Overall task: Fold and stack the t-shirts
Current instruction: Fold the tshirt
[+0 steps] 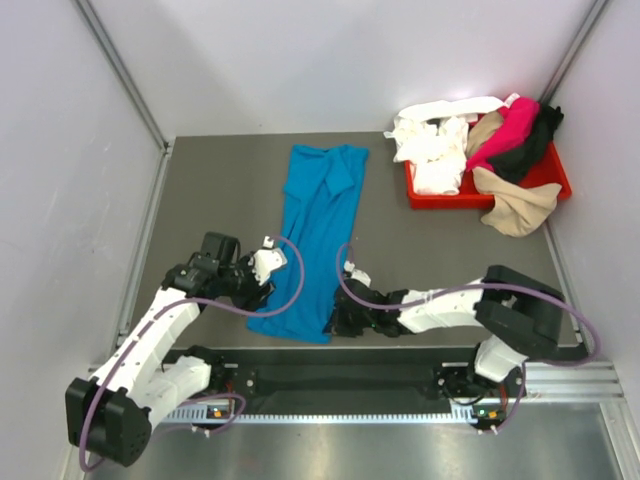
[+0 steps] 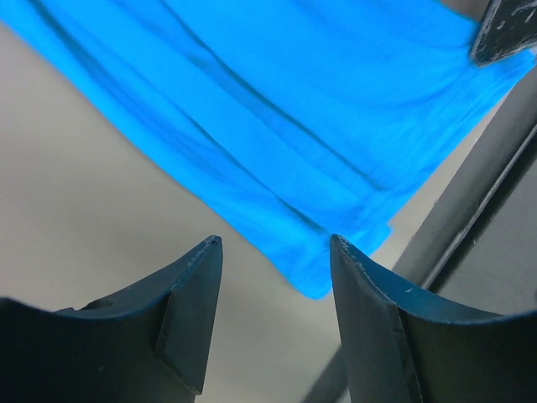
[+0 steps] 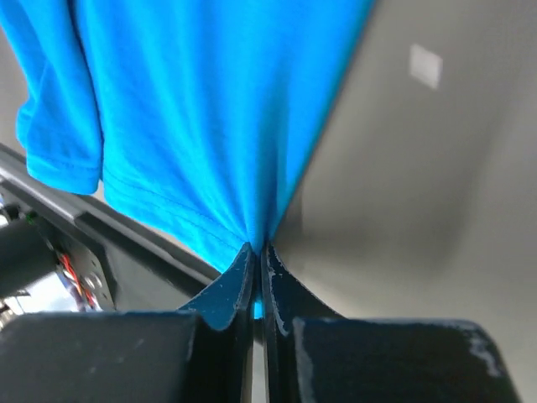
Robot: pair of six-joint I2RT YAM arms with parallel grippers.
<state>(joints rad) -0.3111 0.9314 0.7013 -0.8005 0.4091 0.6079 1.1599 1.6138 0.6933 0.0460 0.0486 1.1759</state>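
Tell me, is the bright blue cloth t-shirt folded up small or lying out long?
Lying out long. The bright blue cloth t-shirt stretches as a narrow strip along the grey table.

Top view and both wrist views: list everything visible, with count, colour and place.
Blue shirt: one, bright blue, laid lengthwise mid-table, hem at the near edge.
White shirt: one, white, heaped at the tray's left end.
Magenta shirt: one, magenta, middle of the tray.
Black shirt: one, black, tray's far right.
Tan shirt: one, tan, draped over the tray's near right rim.
Tray: one, red, far right of the table.
Table: one, grey, under everything.
Left arm: one, white and black, near left; jaws open at the blue shirt's near left corner.
Right arm: one, white and black, near right; jaws shut on the blue shirt's hem.
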